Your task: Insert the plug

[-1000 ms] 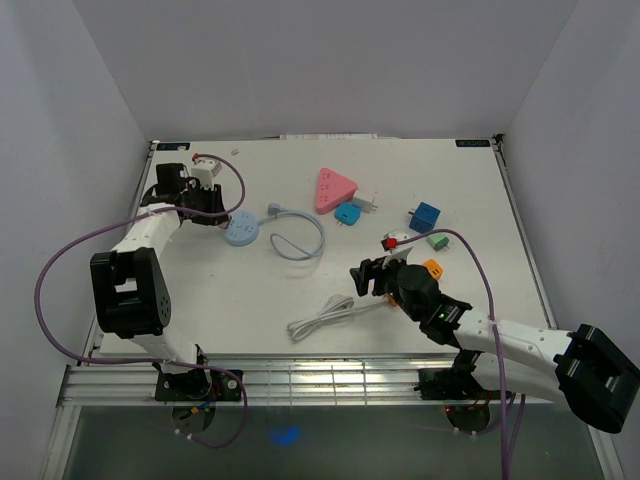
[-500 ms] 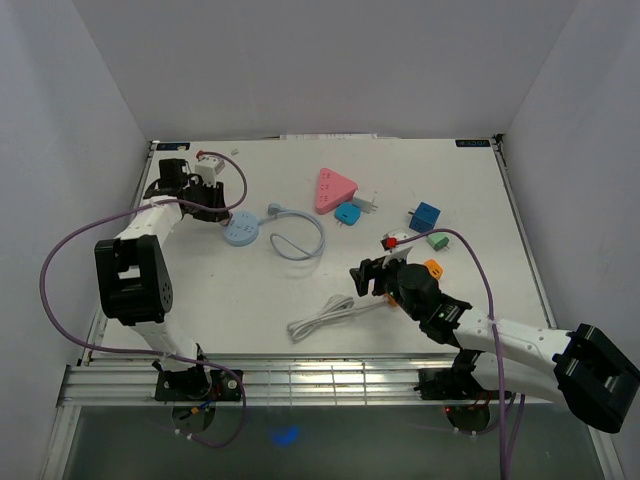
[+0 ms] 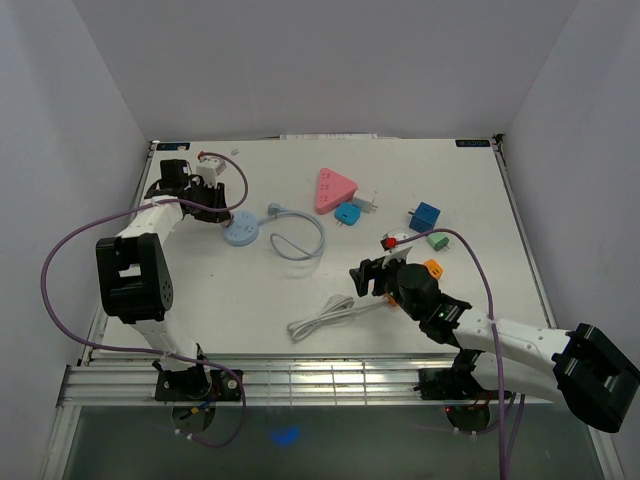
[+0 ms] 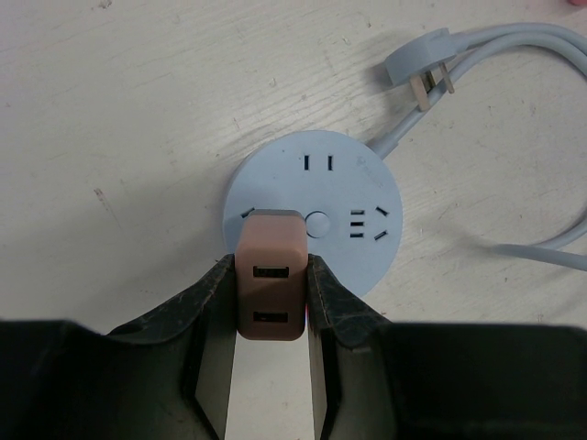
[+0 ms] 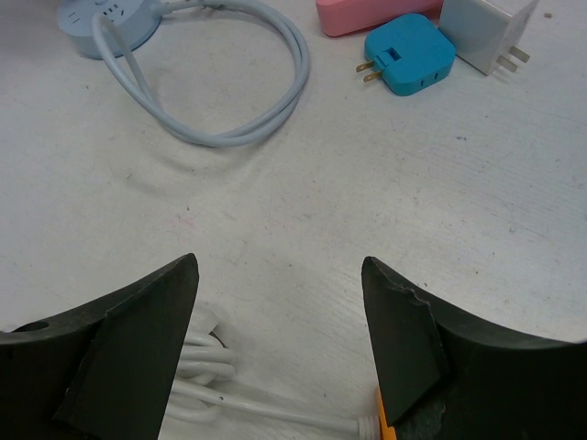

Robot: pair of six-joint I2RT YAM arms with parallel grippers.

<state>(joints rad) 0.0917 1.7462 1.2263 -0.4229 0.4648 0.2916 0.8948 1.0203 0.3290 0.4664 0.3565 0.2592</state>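
Note:
My left gripper (image 4: 270, 312) is shut on a pinkish-brown USB charger plug (image 4: 270, 286). The plug's far end sits at the near-left outlet of the round light-blue socket hub (image 4: 344, 188); its prongs are hidden. In the top view the left gripper (image 3: 212, 198) is at the hub's (image 3: 240, 232) left edge, at the table's far left. My right gripper (image 5: 280, 275) is open and empty above bare table, and it also shows in the top view (image 3: 366, 277).
The hub's grey-blue cable (image 3: 300, 235) loops to the right, its own plug (image 4: 424, 75) lying loose. A pink triangular strip (image 3: 335, 188), teal plug (image 5: 408, 55), white adapter (image 5: 486, 32), blue cube (image 3: 424, 216) and green plug (image 3: 437, 241) lie mid-table. A white coiled cable (image 3: 322, 318) with an orange plug (image 3: 432, 267) lies by the right gripper.
The left arm has swung its gripper and the plug down and in against the round hub. The right arm has not moved.

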